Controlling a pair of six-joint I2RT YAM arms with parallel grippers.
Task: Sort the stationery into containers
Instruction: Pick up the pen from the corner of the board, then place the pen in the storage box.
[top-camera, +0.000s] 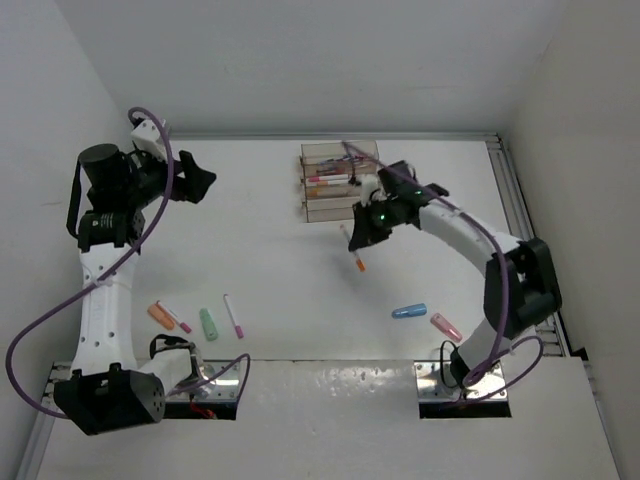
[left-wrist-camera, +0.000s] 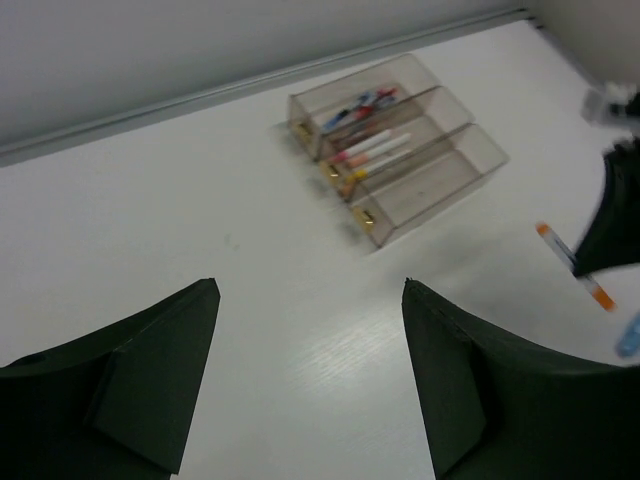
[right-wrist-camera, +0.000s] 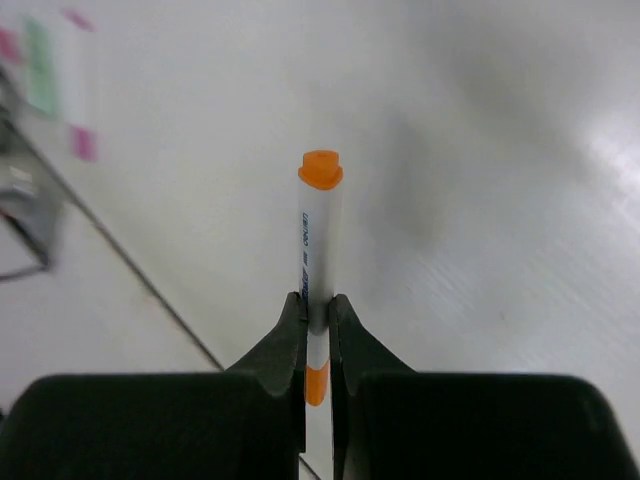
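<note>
The right jaws are clenching one orange-capped pen (right-wrist-camera: 320, 240) just off the 6 o'clock side of the three trays (top-camera: 330, 212), which are sitting at the worktop's (top-camera: 280, 260) 12 o'clock. The left jaws are hanging released at 10 o'clock. Four stray pieces (top-camera: 208, 323) are lying at 7 o'clock, and a blue stub (top-camera: 409, 310) and a pink stub (top-camera: 446, 326) at 5 o'clock.

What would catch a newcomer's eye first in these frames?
The right fingers pinch an orange-capped marker just in front of the clear trays. The left fingers stand wide open at far left; loose pieces lie near both arm bases.
</note>
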